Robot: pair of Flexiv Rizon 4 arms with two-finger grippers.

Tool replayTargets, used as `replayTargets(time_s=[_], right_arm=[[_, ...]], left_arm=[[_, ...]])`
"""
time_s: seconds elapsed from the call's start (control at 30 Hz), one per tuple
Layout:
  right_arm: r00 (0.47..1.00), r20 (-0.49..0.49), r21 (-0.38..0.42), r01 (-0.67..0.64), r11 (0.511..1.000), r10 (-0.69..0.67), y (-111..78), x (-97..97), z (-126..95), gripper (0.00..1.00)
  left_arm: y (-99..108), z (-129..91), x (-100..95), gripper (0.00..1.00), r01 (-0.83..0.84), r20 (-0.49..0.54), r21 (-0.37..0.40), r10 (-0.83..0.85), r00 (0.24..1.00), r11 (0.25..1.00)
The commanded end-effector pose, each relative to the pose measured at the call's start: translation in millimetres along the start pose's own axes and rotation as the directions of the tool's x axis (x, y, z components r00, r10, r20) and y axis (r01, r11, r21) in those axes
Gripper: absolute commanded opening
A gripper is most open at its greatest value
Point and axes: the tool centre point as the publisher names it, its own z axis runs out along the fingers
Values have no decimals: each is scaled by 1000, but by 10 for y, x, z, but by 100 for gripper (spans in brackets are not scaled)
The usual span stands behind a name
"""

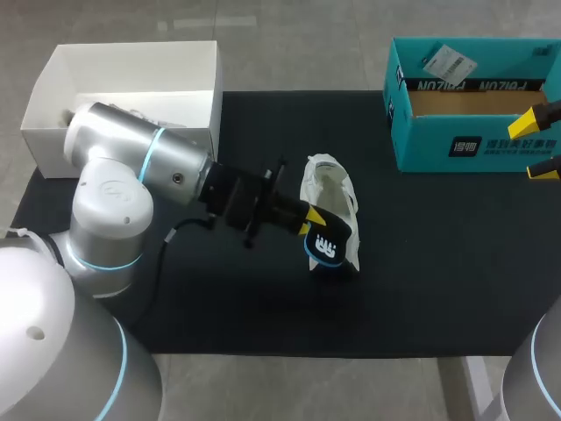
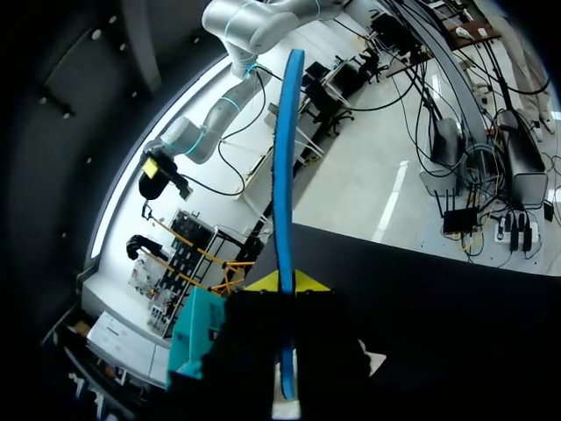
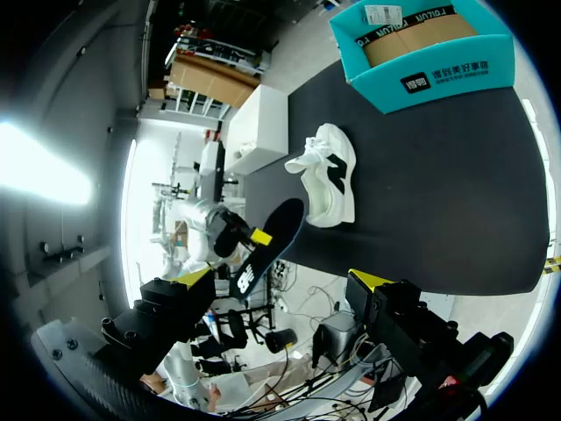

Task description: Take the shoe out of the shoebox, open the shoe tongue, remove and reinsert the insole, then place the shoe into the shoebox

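A white shoe (image 1: 331, 186) stands upright on the black mat (image 1: 421, 263), near the middle. My left gripper (image 1: 308, 221) is shut on a black insole with a blue edge (image 1: 329, 246), held just in front of the shoe's near end. In the left wrist view the insole (image 2: 285, 175) stands edge-on between the yellow tips of my left gripper (image 2: 285, 282). My right gripper (image 1: 538, 145) stands open at the right edge, in front of the teal shoebox (image 1: 473, 96), with nothing in it. In the right wrist view the shoe (image 3: 329, 171) and insole (image 3: 267, 246) lie ahead of the right gripper (image 3: 282, 278).
An open white box (image 1: 131, 96) stands at the back left, behind my left arm. The teal shoebox (image 3: 429, 53) stands open at the back right, with a paper slip inside. The mat between shoe and shoebox is bare.
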Motion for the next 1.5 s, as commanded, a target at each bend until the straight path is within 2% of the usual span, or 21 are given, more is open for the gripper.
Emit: replayTargets(time_s=[0.03, 0.37, 1.1, 1.5], right_arm=[[1000, 3, -1, -1, 1000, 1, -8, 1, 1, 100], [1000, 3, -1, -1, 1000, 1, -8, 1, 1, 100], [1000, 3, -1, -1, 1000, 1, -8, 1, 1, 100], [1000, 3, -1, -1, 1000, 1, -8, 1, 1, 100]], left_arm=[[190, 113, -15, 0, -3, 6, 28, 3, 1000, 1000], [406, 194, -25, 0, 30, -6, 56, -30, 1000, 998], [771, 248, 87, 0, 107, -30, 2, -107, 994, 994], [977, 284, 71, 0, 169, 3, -2, -169, 986, 986]])
